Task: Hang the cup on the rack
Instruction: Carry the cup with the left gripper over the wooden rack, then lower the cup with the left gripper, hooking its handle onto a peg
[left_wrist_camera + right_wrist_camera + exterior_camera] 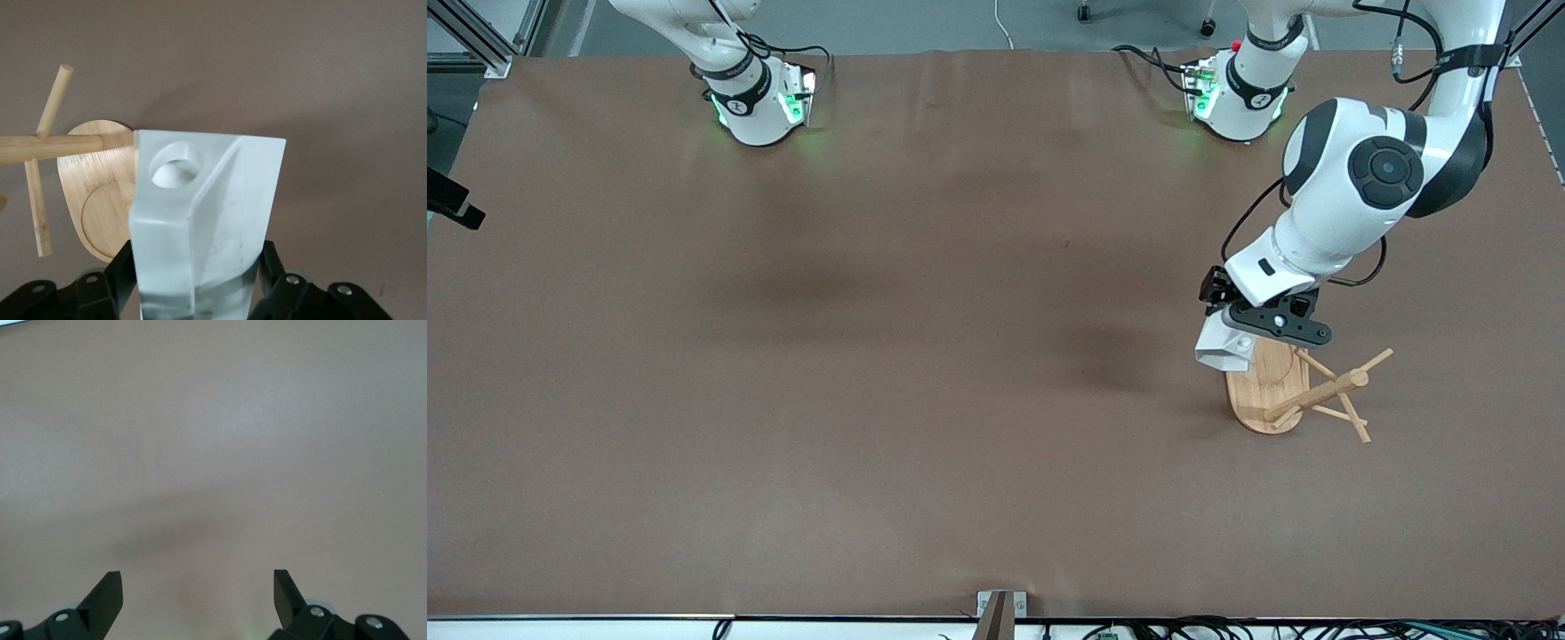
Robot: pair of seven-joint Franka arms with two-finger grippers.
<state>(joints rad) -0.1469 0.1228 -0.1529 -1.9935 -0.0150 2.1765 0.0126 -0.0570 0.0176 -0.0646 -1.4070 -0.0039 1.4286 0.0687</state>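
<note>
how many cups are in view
1. The small white faceted matte cup is held in the left pincer, over the table edge of the light bamboo mug rack's oval base, toward the left arm's end; none hangs on its pegs.

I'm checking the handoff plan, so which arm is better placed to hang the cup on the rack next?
Left. The left gripper already clamps the cup over the rack; the right gripper is open, empty, waiting.
</note>
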